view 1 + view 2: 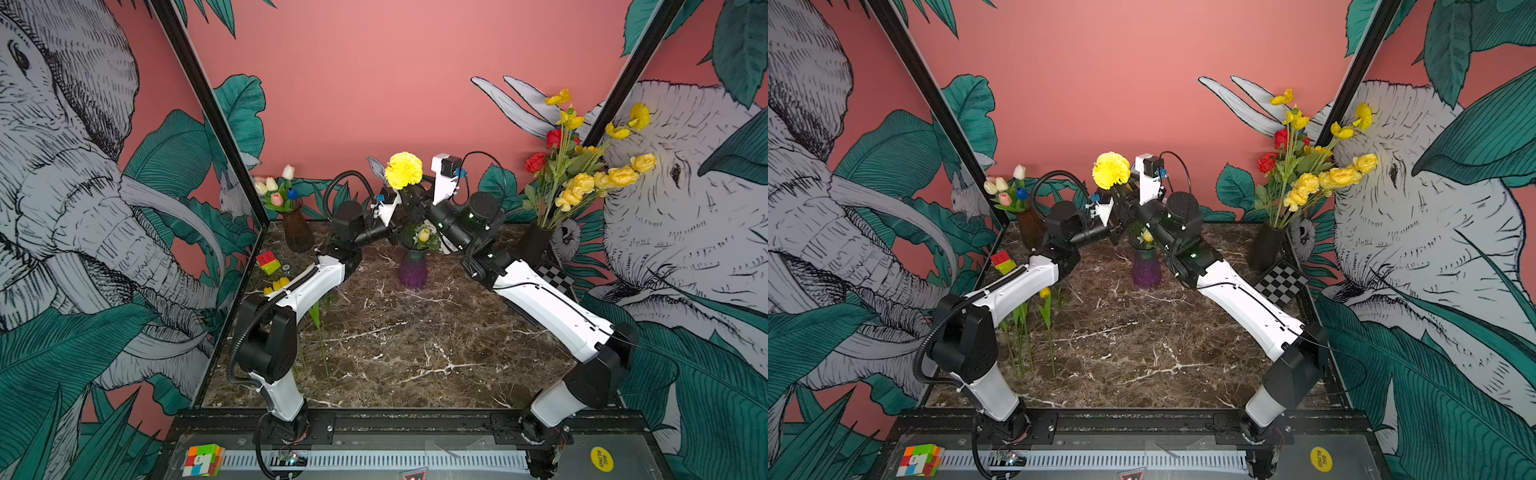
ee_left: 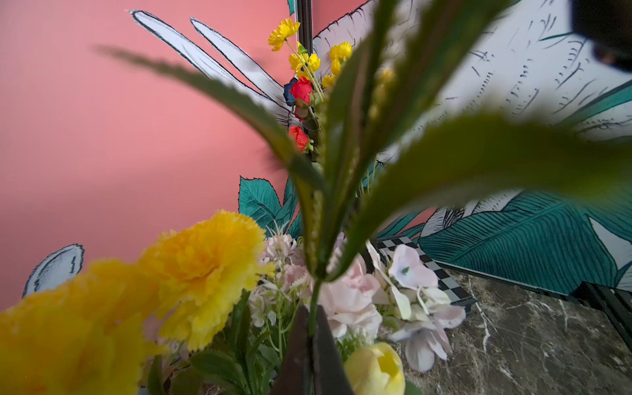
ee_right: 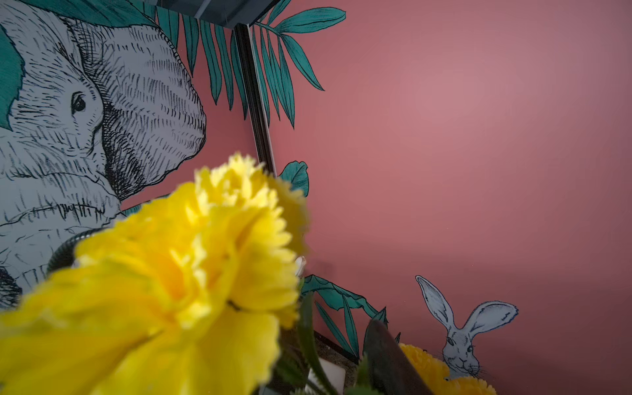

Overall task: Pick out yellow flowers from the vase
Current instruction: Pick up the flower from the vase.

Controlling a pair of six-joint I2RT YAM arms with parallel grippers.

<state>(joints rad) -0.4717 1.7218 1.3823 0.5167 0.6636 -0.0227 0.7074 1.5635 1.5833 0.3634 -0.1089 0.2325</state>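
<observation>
A purple vase (image 1: 412,270) (image 1: 1146,270) stands mid-table with a yellow tulip (image 1: 423,235) (image 2: 376,369) and pale pink-white blooms (image 2: 349,294) in it. A frilly yellow flower (image 1: 404,170) (image 1: 1111,170) (image 3: 191,273) is held above the vase, where both grippers meet at its stem. My left gripper (image 2: 312,309) (image 1: 406,198) is shut on the green leafy stem (image 2: 313,318). My right gripper (image 1: 419,201) shows one finger (image 3: 386,359) standing apart from the stem (image 3: 307,342). Its other finger is hidden behind the bloom.
Yellow tulips (image 1: 1044,293) (image 1: 276,286) lie on the table under the left arm. A brown vase (image 1: 297,230) of tulips stands back left. A black vase (image 1: 536,243) of yellow and red flowers stands back right beside a checkerboard (image 1: 555,276). A coloured cube (image 1: 268,262) sits by the left wall.
</observation>
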